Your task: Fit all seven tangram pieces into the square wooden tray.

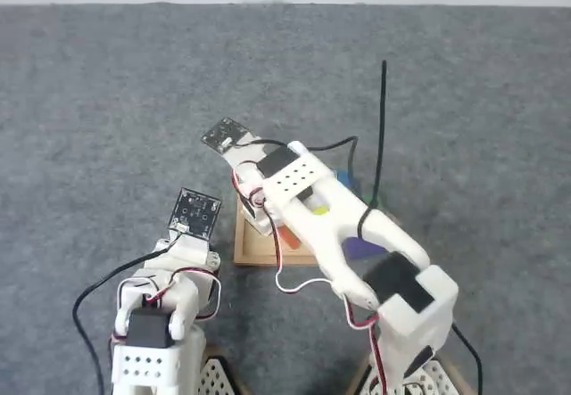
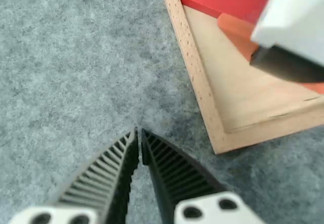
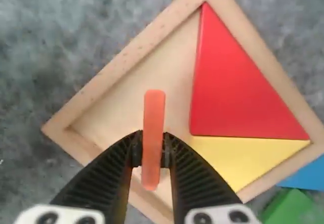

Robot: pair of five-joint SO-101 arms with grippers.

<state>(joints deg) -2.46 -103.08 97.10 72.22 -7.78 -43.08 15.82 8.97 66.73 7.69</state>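
Right pincer [image 3: 151, 137] pinching orange piece [image 3: 154, 105] edge-up over tray [image 3: 116, 73]; left pincer [image 2: 140, 133] pressed together

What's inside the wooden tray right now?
A red triangle and a yellow triangle lie flat in the wooden tray. The right hand holds an orange piece over the bare part; the tray bottom beneath the hand is hidden.

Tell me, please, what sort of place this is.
Probably a robotics lab bench: a left arm and right arm side by side on a grey felt table, with a wooden tray of coloured pieces.
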